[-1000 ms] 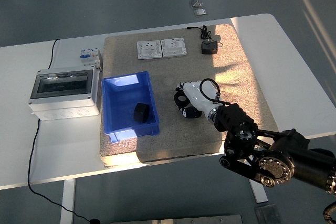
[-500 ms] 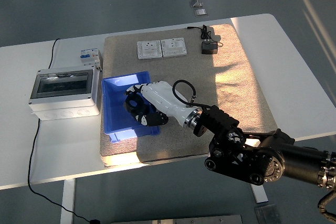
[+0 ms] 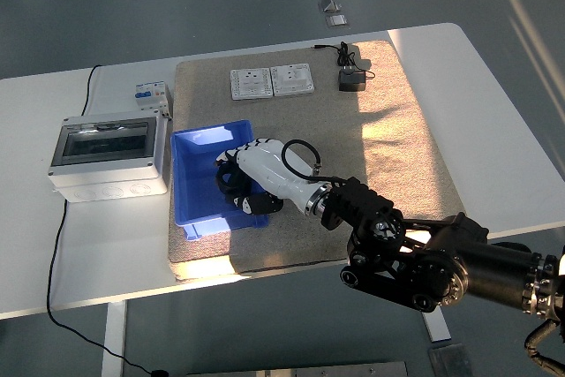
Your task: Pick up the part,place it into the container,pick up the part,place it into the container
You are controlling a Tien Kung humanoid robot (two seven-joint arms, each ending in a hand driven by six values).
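My right hand (image 3: 231,169), white-backed with black fingers, reaches in from the lower right and hangs low inside the blue container (image 3: 190,192) on the mat's left side. Its fingers are opening around a black part (image 3: 256,203), which shows dark under the palm. A second black part lay in the container earlier; the hand hides that spot now, so I cannot tell the two apart. The left arm is out of view.
The brown mat (image 3: 397,147) covers the table's middle. A grey electrical box (image 3: 106,154) stands left of the container, a small breaker (image 3: 152,94) behind it. Two white sockets (image 3: 272,81) and a black adapter (image 3: 350,81) lie at the mat's far edge.
My right hand closed on the black part at the mat's centre, carried it left over the container, and is now letting it go.
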